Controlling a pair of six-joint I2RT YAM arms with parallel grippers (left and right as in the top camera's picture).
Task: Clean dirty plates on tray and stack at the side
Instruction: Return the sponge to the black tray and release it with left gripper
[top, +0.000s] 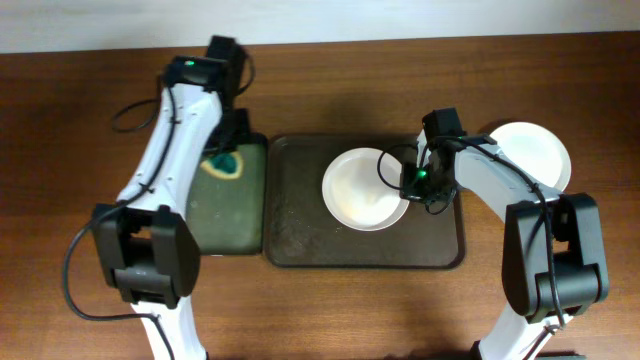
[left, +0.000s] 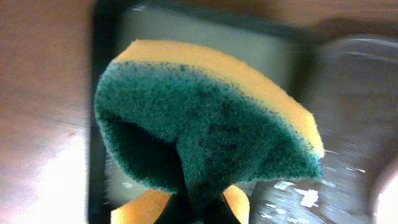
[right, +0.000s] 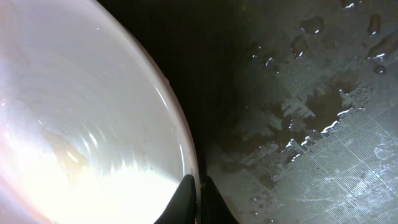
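Note:
A white plate (top: 364, 189) lies on the dark brown tray (top: 300, 235), near its middle. My right gripper (top: 409, 181) is shut on that plate's right rim; in the right wrist view the two fingertips (right: 199, 186) pinch the rim of the plate (right: 93, 124), which has a faint yellowish smear. Another white plate (top: 533, 152) sits on the table to the right of the tray. My left gripper (top: 225, 160) is shut on a green and yellow sponge (left: 205, 130) over the dark green tray (top: 225, 220).
The tray's floor is wet, with droplets (right: 311, 137) beside the held plate. The wooden table (top: 80, 200) surrounds both trays. Cables hang off both arms.

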